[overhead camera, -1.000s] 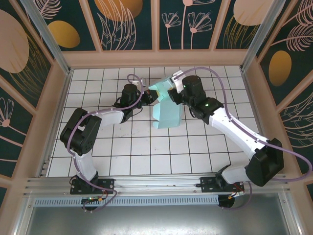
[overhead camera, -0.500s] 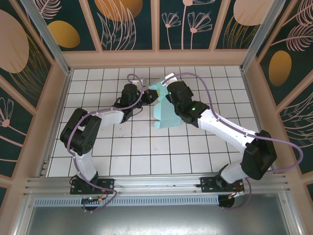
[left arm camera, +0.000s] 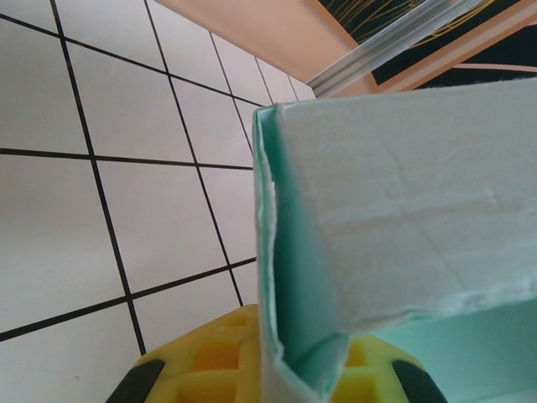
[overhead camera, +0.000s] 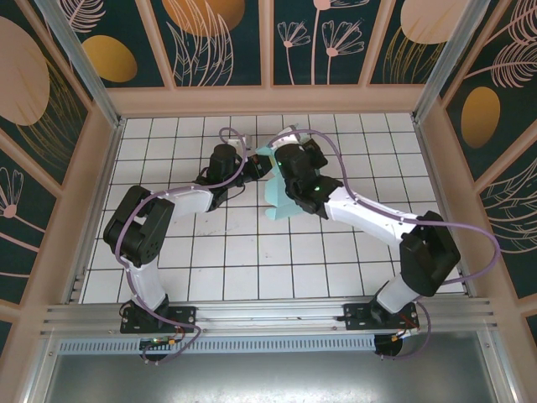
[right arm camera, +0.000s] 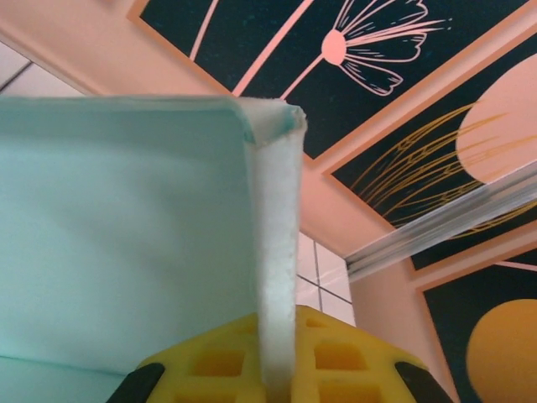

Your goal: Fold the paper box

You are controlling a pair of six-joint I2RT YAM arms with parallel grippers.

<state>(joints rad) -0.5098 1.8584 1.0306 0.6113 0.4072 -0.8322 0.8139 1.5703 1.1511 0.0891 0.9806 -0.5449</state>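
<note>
Jaws of left gripper and right gripper clamp paper box; thin creased aqua card.

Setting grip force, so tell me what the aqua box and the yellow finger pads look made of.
The paper box: thin matte card, probably paperboard; its cut edge looks fuzzy and fibrous. The yellow pads: likely soft moulded rubber or plastic, matte, with square recesses.

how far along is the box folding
Done: the pale aqua paper box has panels bent along creases, seen in both wrist views. In hand: the left end effector and right end effector each pinch a card edge. Left: it does not look like a closed box yet.
</note>
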